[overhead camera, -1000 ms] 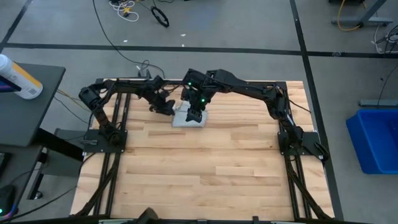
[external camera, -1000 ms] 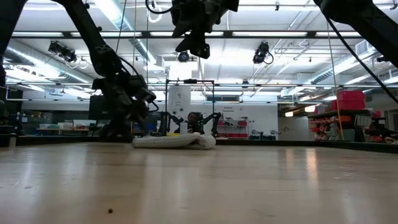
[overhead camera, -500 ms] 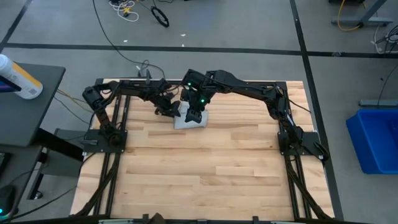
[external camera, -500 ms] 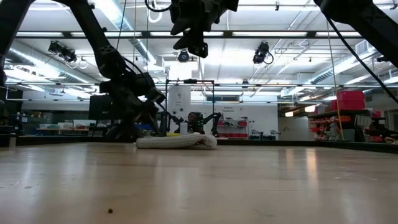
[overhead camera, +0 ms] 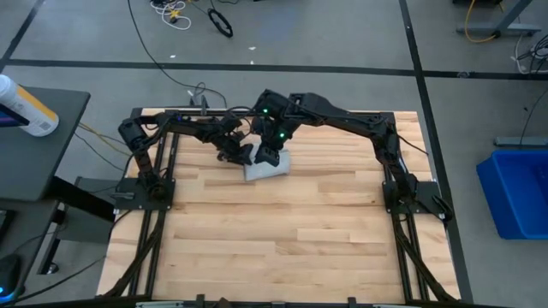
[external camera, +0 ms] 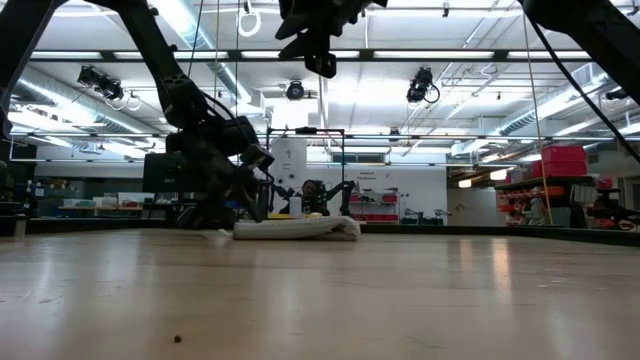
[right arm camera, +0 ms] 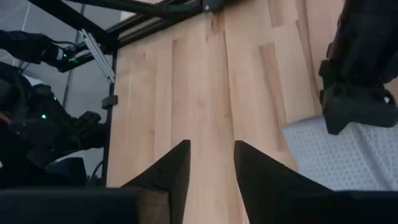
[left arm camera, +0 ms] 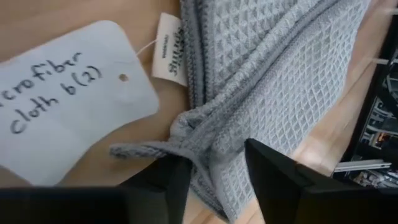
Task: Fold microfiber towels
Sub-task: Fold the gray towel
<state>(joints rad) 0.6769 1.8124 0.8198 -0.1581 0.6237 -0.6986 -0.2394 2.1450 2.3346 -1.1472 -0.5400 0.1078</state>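
Wooden table — towel, handwritten label beside left end effector.

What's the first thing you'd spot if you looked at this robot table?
Two dark arms meet over a small grey towel bunched at the far middle of the wooden table. The left gripper is down at the towel's edge, open around a fold, beside a handwritten paper label. The right gripper hangs open above the table.
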